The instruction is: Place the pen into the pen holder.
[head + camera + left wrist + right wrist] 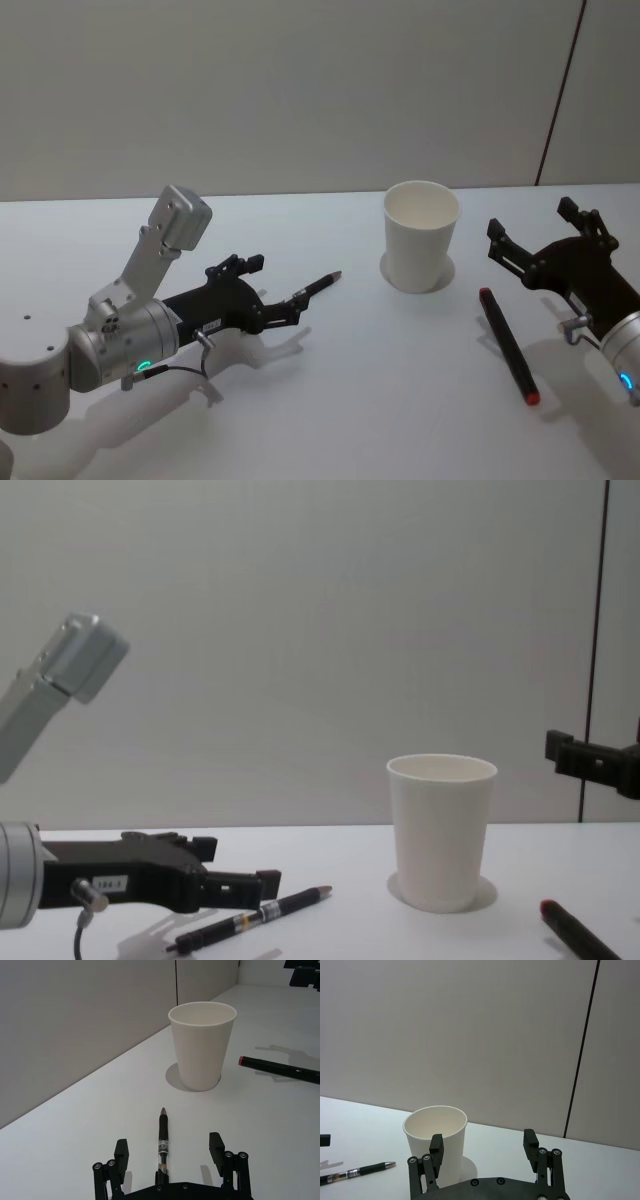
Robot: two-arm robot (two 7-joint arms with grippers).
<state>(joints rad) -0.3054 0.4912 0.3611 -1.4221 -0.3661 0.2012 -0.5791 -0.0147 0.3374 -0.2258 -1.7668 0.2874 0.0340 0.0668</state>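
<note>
Slippage is the risk: the left gripper (168, 1144) sits low over the table (75, 1125), jaws wide open astride the lying ballpoint pen (162, 1132), gripping nothing, and an off-centre close could roll it away. The white paper cup (202, 1050) stands upright ahead; the right gripper (483, 1139) hovers to its right, jaws open and empty.

Showing, on the left gripper (270, 285), black linkage fingers (121, 1150) with paired round screws (102, 1165) at the finger bases. Carrying a white printed label (108, 884) on the black body behind the fingers and a thin grey cable (78, 930) farther back. Ending in a silver cylindrical wrist housing (120, 335) glowing with a green light (143, 365). Repeating the same black build on the right gripper (533, 222), with a blue light (626, 381) behind its fingers.
</note>
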